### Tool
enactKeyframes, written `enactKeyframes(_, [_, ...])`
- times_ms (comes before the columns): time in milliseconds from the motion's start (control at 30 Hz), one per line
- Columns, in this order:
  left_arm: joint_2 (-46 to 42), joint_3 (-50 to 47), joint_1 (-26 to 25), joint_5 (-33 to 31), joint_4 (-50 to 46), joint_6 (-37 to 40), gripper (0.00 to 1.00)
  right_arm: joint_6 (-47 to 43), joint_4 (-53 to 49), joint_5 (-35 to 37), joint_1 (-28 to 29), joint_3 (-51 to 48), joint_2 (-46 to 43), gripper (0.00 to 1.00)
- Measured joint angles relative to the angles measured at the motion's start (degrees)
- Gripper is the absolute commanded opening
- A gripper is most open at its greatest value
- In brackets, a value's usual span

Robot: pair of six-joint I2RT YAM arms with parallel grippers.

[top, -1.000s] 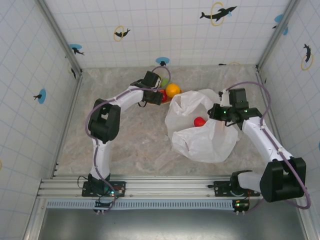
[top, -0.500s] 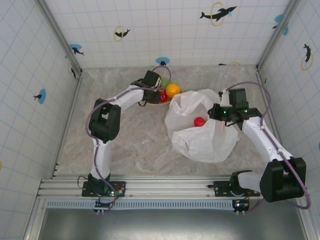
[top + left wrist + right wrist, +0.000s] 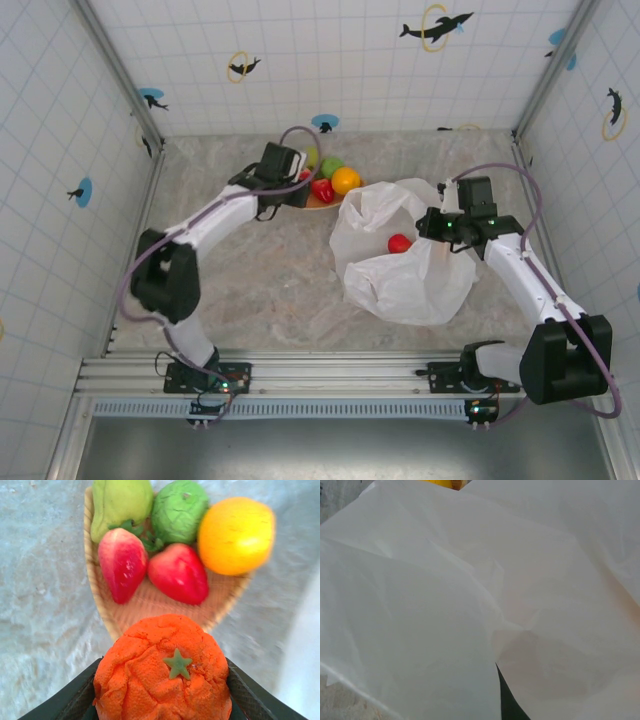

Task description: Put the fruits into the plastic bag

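One orange fruit (image 3: 162, 672), bumpy-skinned with a green star on top, is pinched in the left jaws, with a dark finger (image 3: 75, 700) pressed against each side of it. In the left wrist view it covers the pointed tip of a woven tan plate (image 3: 150, 605).

Five more fruits lie on that plate. A long red one (image 3: 122, 562) touches a rounder red one (image 3: 179, 572). Behind them are a pale yellow-green one (image 3: 120, 502) and a darker green ball (image 3: 179, 510). A yellow-orange one (image 3: 236, 535) sits at the plate's right edge.

From above, the plate lies at the far middle of the marbled counter (image 3: 260, 280), and the left arm (image 3: 215, 215) reaches out to it. The plastic bag (image 3: 400, 280) lies crumpled just to the right of the plate, its white film wrinkled. A small red fruit (image 3: 399, 243) shows inside the bag's opening.

The right arm (image 3: 520, 265) ends at the bag's right rim. In the right wrist view the film drapes across the right jaws, which are shut.
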Motion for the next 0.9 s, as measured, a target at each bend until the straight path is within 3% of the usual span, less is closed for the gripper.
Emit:
enactKeyframes(133, [-13.55, -15.74, -0.42, 7.02, 8.09, -3.19, 0.53, 0.0, -0.02, 0.02, 0.02, 0.02, 0.0, 0.03])
enactKeyframes(267, [-18.32, -25.83, -3.63, 11.21, 12.33, -5.57, 0.52, 0.04, 0.0, 0.02, 0.07, 0.33, 0.04, 0.03])
enactKeyframes(467, [-11.8, -27.5, -11.54, 13.29, 15.89, -5.92, 0.5, 0.55, 0.2, -0.04, 1.07, 0.74, 0.13, 0.03])
enactKeyframes(700, [0.35, -19.87, -17.57, 16.39, 19.69, -6.12, 0.51, 3.08, 2.47, -2.58, 2.03, 0.76, 0.13, 0.03])
enactKeyframes(900, [7.8, -13.68, -20.76, 17.42, 28.92, -10.49, 0.52, 5.25, 4.9, -4.74, 2.75, -0.11, 0.13, 0.03])
